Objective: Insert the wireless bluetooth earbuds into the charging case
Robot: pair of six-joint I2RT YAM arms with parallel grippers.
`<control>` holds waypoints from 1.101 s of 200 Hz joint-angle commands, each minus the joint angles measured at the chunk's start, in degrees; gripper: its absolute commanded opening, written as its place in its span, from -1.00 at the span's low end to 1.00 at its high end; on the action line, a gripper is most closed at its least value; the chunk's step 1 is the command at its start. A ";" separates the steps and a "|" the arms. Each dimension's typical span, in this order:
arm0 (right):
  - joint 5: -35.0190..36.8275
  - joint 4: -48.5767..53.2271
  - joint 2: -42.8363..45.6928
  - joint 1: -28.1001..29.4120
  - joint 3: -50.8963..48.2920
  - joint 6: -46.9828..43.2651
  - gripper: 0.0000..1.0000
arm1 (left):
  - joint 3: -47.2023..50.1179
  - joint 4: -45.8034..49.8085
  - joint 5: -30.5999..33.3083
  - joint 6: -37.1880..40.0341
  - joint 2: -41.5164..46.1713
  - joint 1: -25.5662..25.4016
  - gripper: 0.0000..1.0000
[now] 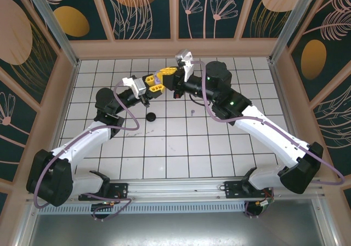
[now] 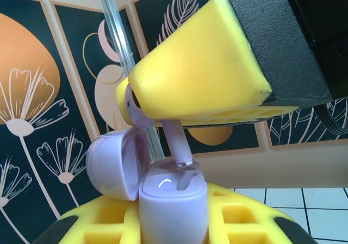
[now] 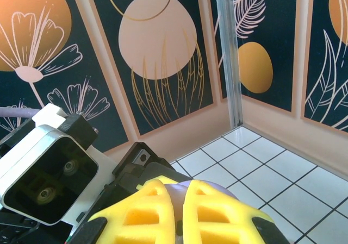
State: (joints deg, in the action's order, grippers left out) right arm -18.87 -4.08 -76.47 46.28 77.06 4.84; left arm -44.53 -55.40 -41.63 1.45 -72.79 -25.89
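We see both arms meeting over the upper middle of the tabletop (image 1: 219, 147). In the left wrist view the left fingers (image 2: 239, 214) sit along the bottom of the frame, closed on the lilac charging case (image 2: 174, 200). The case stands upright between them with its lid (image 2: 114, 168) swung open to the left. The right fingers (image 2: 201, 75) come in from the upper right, gripping a lilac earbud (image 2: 173, 141) — head pinched at the yellow tip, stem pointing down. The stem's end is at the mouth of the case, touching or just inside; we cannot tell which. In the right wrist view those same yellow fingers are nearly together at bottom centre with a sliver of lilac between them, and the left arm's camera housing (image 3: 43, 173) is at lower left. In the top view a black disc (image 1: 151, 116) lies on a tile just below where the fingers meet. A tiny lilac speck (image 1: 193, 113) lies to the disc's right — too small to name.
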 commanded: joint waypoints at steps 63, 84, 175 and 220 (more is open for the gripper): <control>-0.82 1.11 -0.40 -0.14 -1.26 -0.31 -0.87 | -2.21 0.20 -1.01 -0.71 1.87 -0.39 -1.00; -1.60 2.11 -0.07 -0.18 -1.68 -1.05 -0.87 | -2.49 0.03 -1.02 -1.29 1.87 -0.39 -1.00; -1.44 4.25 1.89 -0.14 -5.05 -4.49 -0.89 | -3.37 -0.41 -2.19 -3.15 2.26 -0.39 -1.00; -2.93 4.94 1.43 -0.05 -5.39 -4.66 -0.91 | -4.13 -0.44 -2.59 -4.08 2.00 -0.41 -1.00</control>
State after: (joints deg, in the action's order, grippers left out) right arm -19.40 -4.12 -74.61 46.06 73.58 1.34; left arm -44.84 -51.62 -43.51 -1.34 -72.44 -25.89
